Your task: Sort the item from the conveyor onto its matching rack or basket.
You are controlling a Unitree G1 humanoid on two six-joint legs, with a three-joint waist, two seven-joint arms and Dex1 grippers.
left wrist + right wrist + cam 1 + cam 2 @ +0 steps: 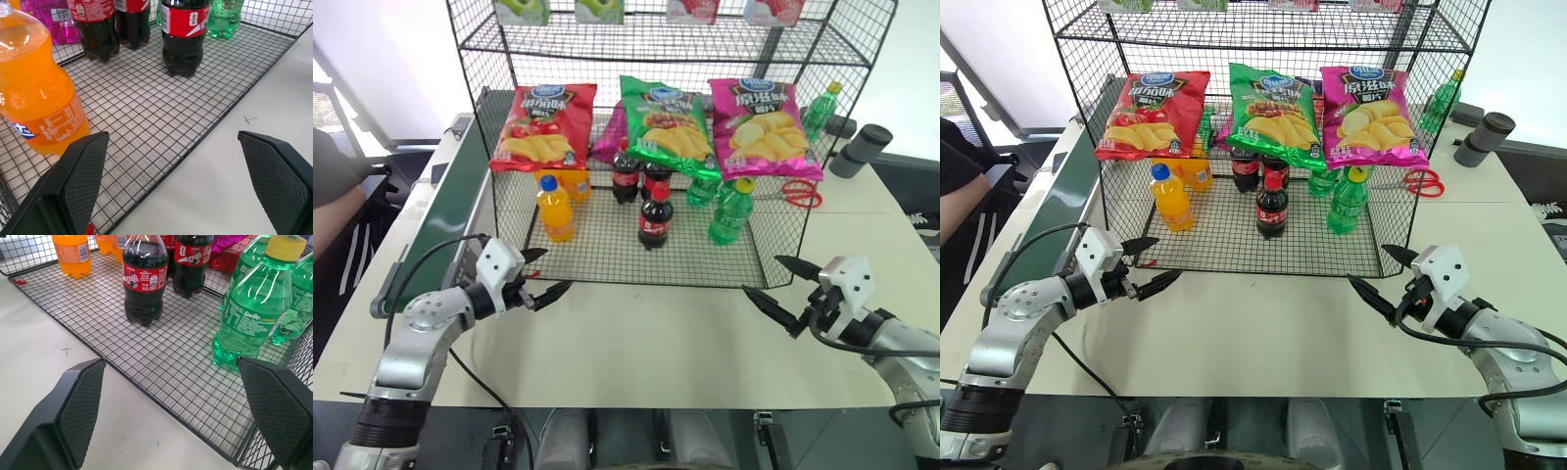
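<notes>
A mock shop bench: wire rack (pixel 773 257) of drinks, hung chip bags (pixel 544 127), beside a conveyor (pixel 445 201)

- You see a cola bottle (pixel 655 217) of glossy clear plastic, its label shiny.
- The rack (pixel 607 257) is thin black wire mesh, matt.
- Your chip bags (pixel 543 127) are shiny, crinkled foil.
- The gripper fingers (pixel 83 183) carry matt black pads with fine diamond texture.
- The tabletop (pixel 646 333) looks smooth, matt cream.
- The conveyor (pixel 450 201) belt is matt dark green.

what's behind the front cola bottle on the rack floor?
Behind the front cola bottle: two more cola bottles, upright on the rack floor. The hanging chip bags cover their tops.
</notes>
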